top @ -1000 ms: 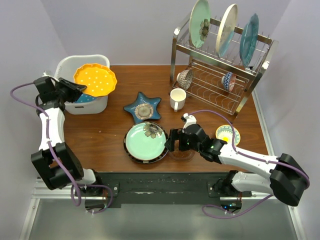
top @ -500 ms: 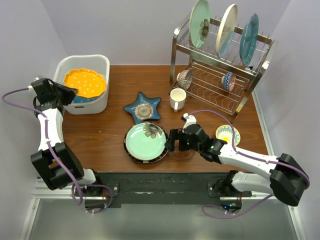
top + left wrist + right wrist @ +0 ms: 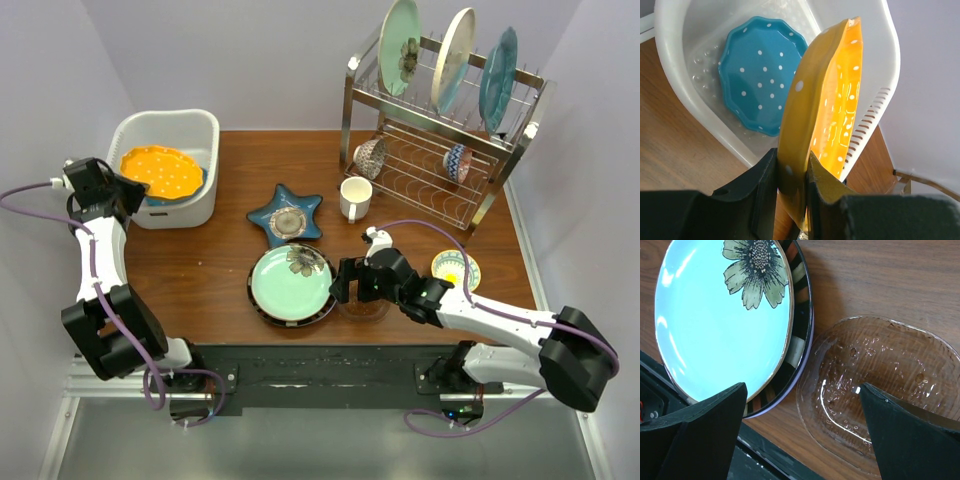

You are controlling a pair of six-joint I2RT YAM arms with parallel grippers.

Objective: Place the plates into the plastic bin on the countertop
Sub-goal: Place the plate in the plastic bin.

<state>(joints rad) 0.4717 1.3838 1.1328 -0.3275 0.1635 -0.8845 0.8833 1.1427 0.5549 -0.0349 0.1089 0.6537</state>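
We find the left gripper (image 3: 790, 170) clamping the orange plate (image 3: 825, 100) over the plastic bin (image 3: 892, 60), lowering and release due next; the right gripper (image 3: 802, 387) stands wide open.

Two white-linked arms (image 3: 105, 262), chunky black joints (image 3: 112, 335), looping purple cables (image 3: 30, 188), black wedge-shaped fingers (image 3: 690, 425)

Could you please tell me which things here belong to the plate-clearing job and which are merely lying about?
Job: orange dotted plate in the left gripper; blue dotted plate inside the white plastic bin; pale green flower plate atop black-rimmed plate; blue star-shaped dish.
Lying about: white mug; clear glass dish; small yellow-patterned bowl; steel wire rack.
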